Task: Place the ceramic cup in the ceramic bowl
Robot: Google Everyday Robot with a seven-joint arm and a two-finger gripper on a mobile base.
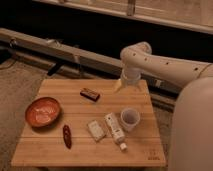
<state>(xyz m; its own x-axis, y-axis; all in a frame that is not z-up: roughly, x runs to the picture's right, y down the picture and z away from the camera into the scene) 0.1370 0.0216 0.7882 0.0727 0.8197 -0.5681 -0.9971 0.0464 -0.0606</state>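
Observation:
The white ceramic cup stands upright on the right part of the wooden table. The orange-brown ceramic bowl sits at the table's left side, empty. My gripper hangs from the white arm above the table's far right edge, well behind the cup and far right of the bowl. It holds nothing that I can see.
A white tube with a cap lies just left of the cup. A pale packet lies beside it. A red chili lies near the front left. A dark bar lies at the back middle. A rail runs behind the table.

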